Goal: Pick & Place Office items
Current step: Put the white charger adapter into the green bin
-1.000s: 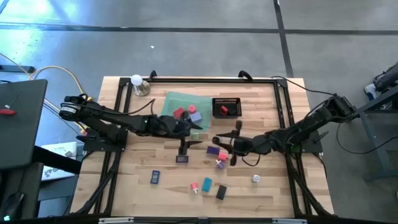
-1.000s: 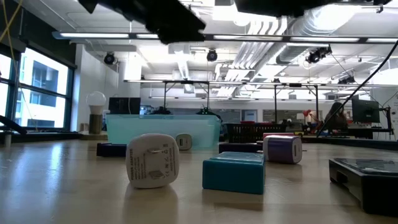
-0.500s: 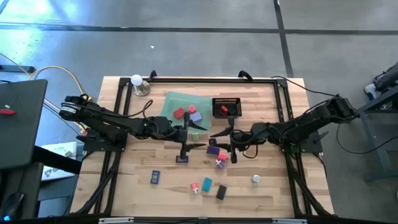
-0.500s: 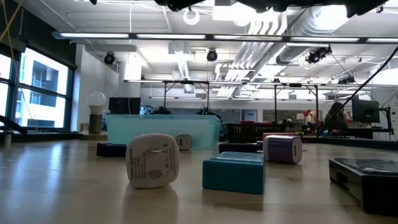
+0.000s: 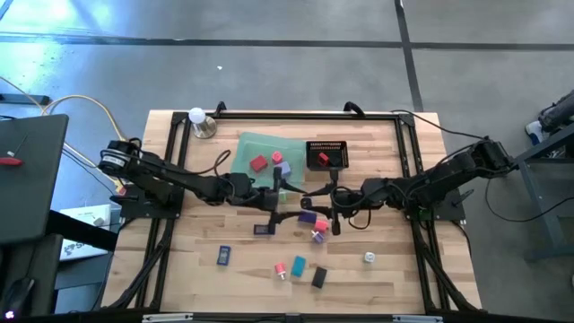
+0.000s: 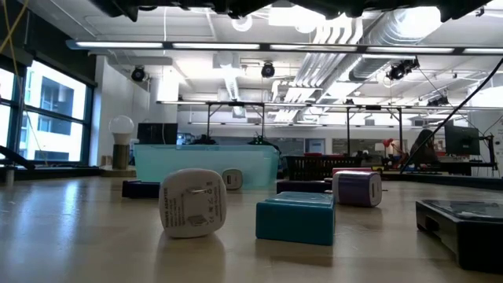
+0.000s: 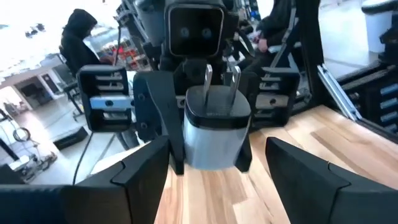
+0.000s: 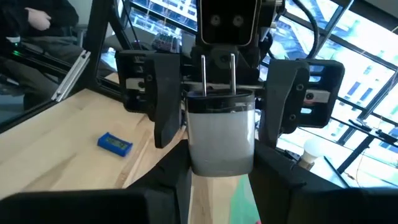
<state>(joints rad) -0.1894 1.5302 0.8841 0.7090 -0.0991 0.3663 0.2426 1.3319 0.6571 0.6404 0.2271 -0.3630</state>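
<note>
Jaws: right gripper (image 5: 309, 198) is clenching a white plug adapter (image 8: 221, 137) mid-table, left gripper (image 5: 285, 192) is sitting spread around it, not pinching.

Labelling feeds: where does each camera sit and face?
High: above the table, looking straight down; both arms show.
Low: tabletop height, looking level past a teal block; arms overhead.
Left wrist: faces the right tool; own open fingers show.
Right wrist: faces the left tool; own fingers grip the charger.
Both wrist views share the charger.
</note>
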